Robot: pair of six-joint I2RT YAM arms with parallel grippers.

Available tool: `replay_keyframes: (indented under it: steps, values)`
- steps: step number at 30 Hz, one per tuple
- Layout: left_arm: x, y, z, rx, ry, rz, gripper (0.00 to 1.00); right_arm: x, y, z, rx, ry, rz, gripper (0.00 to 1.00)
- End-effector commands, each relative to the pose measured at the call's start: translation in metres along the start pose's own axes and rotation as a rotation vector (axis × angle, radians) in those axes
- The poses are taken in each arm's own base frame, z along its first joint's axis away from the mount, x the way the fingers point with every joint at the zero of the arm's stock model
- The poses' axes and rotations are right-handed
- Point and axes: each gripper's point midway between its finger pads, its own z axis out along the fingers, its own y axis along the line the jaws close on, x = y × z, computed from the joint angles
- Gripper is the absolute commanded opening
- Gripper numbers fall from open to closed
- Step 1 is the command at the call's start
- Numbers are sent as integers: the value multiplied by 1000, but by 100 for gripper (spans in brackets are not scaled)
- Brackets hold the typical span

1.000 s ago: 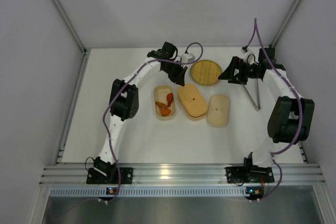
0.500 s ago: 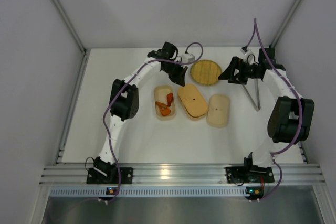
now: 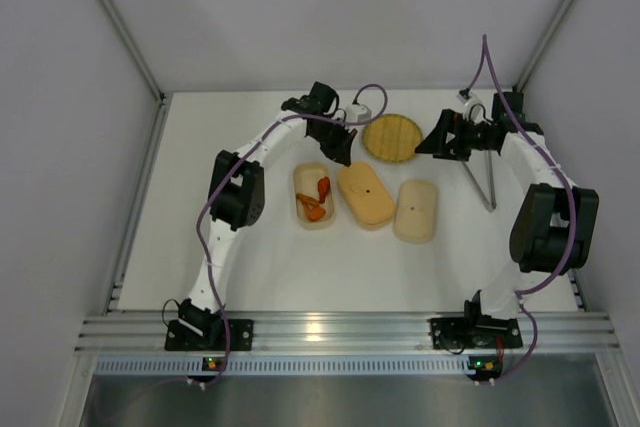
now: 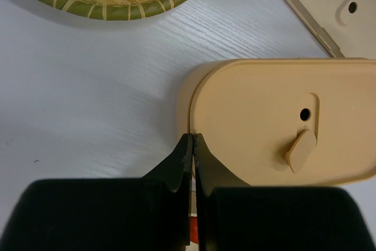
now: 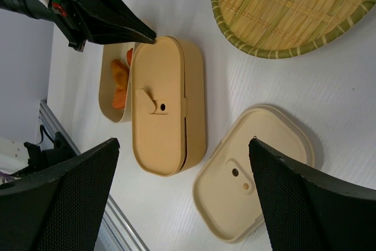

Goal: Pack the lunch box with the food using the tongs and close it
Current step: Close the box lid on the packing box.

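The lunch box lies in three parts. An open tray [image 3: 312, 197] holds orange-red pieces of food [image 3: 318, 193]. Beside it sits a tan box with its lid on [image 3: 366, 193], and a pale lid [image 3: 416, 210] lies separately. My left gripper [image 3: 338, 144] is shut on nothing, its tips [image 4: 192, 139] at the tan box's [image 4: 276, 127] far-left edge. My right gripper [image 3: 440, 137] hangs open above the table beside the woven plate, looking down on the tan box [image 5: 167, 104], the food [image 5: 119, 80] and the pale lid [image 5: 252, 174]. The tongs [image 3: 482, 181] lie on the table under the right arm.
A round woven plate [image 3: 390, 137] lies bare behind the boxes, its rim [image 4: 111, 10] close to my left gripper. White walls enclose the table on three sides. A metal rail runs along the near edge.
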Motion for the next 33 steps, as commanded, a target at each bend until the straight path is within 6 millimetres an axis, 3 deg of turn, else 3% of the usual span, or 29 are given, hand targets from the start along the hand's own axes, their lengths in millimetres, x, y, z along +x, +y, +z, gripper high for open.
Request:
replay_keyframes:
  steps: [1, 8, 12, 16, 24, 25, 33]
  values:
    - [-8, -2, -1, 12, -30, 37, 0, -2, 10, 1, -52, -8, -71, 90]
    - [-8, -1, 5, 13, -40, 25, 0, 7, 23, 0, -97, -7, -215, 81]
    - [-7, -1, 10, 12, -42, 24, 0, 23, 36, 7, -127, 29, -351, 62]
    - [-5, -1, 11, 13, -39, 22, 0, 48, 48, 22, -127, 127, -467, 52]
    - [-6, -3, 9, 13, -41, 16, 0, 76, 67, 59, -91, 200, -605, 48]
    - [-5, -3, 9, 13, -40, 15, 0, 87, 68, 64, -96, 219, -610, 47]
    - [-5, -3, 11, 17, -42, 4, 0, 125, 52, 93, -44, 290, -691, 42]
